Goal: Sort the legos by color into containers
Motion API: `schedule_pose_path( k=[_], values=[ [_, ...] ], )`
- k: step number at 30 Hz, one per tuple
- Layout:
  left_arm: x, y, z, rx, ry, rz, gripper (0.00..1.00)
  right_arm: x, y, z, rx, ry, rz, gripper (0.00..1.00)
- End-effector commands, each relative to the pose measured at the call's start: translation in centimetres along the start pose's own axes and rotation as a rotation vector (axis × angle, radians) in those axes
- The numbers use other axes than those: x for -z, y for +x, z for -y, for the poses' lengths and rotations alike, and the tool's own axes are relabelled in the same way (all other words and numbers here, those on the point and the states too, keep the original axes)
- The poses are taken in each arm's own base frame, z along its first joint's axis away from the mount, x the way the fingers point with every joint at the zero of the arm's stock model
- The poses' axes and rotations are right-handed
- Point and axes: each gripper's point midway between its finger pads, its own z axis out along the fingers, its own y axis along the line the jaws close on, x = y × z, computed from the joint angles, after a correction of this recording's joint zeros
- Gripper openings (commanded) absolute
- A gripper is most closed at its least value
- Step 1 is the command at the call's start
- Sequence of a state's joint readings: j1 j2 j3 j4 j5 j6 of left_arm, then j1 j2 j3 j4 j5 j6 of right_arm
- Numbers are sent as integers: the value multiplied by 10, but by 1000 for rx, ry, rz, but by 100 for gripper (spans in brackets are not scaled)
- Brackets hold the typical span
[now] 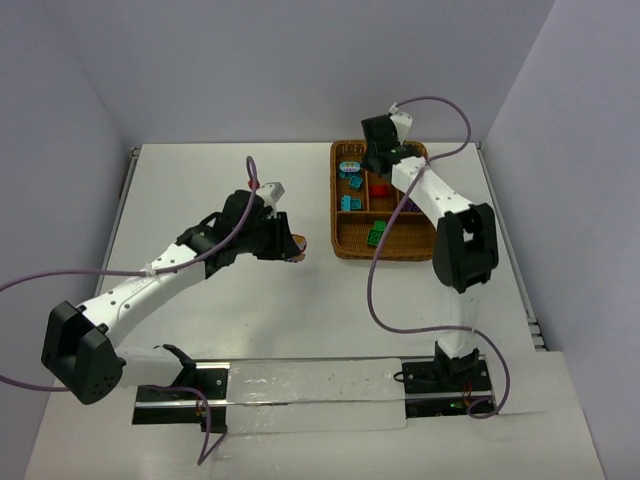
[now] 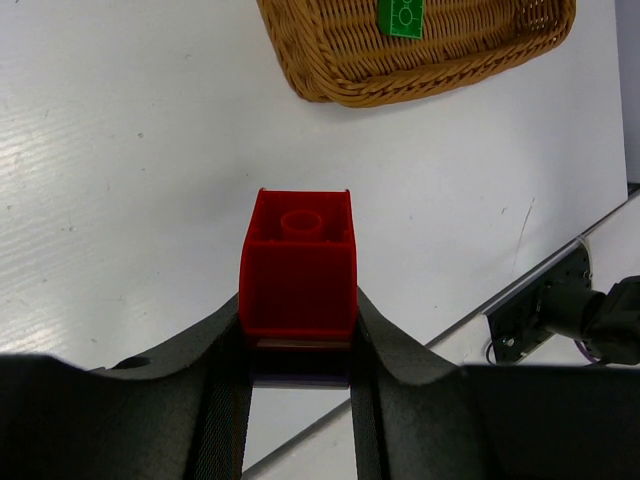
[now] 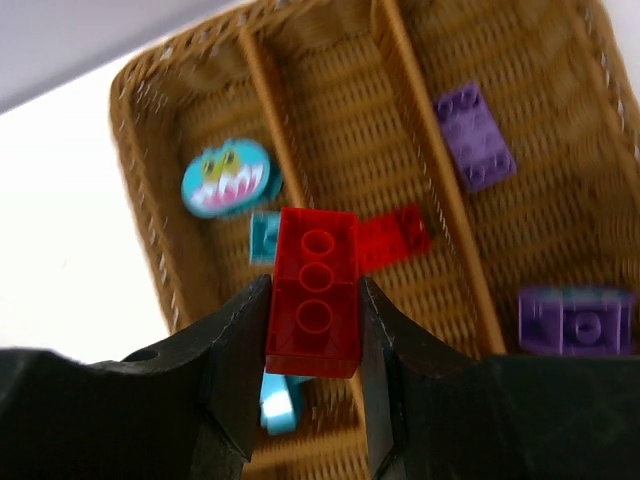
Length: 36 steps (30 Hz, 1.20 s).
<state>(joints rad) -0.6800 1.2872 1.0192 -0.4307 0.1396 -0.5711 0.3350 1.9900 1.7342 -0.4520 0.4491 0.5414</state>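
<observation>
The tray is set toward the far right corner of the surface, its far rim near the far edge. A strip of surface is left along its right rim.

A red brick is pinched hollow side up in the left hand, which is held over the middle of the surface, just off the tray's near left corner and apart from the rim. A broad stretch of surface lies from there to the left edge.

A long red brick is gripped by its long sides in the right hand, above the tray's narrow slots.

In the tray, teal bricks are seen in the left slot, a loose red brick in the middle, purple bricks in the right, and a green brick in the wide near slot.
</observation>
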Motion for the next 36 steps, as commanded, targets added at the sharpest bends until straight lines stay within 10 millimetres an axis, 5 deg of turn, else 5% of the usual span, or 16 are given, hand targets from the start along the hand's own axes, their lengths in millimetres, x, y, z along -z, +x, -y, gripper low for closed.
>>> schedule_pose_path(
  k=[1,6,9,11,18,20,24,31,33,36],
  values=[
    [15,-10,2,59,-10,65,0,-19,-39,9,27,75,65,5],
    [23,-12,3,58,-9,75,0,-46,-42,16,39,130,55,19],
    [31,-17,6,53,-10,93,0,-52,-46,17,38,117,52,55],
    [37,-22,10,52,2,110,0,-53,-46,13,49,105,49,69],
    [48,-32,19,37,31,143,0,-33,-54,6,49,43,42,76],
    [48,-33,21,22,41,142,0,-16,-57,3,29,2,32,75],
    [45,-28,27,-39,87,110,0,48,-49,-21,14,-228,4,71],
    [52,-13,57,-201,304,37,0,188,12,-52,108,-809,-3,71],
    [57,-11,66,-260,362,29,0,207,35,-51,157,-933,-24,71],
    [77,0,89,-354,537,-8,0,262,63,-53,241,-1220,-61,71]
  ],
)
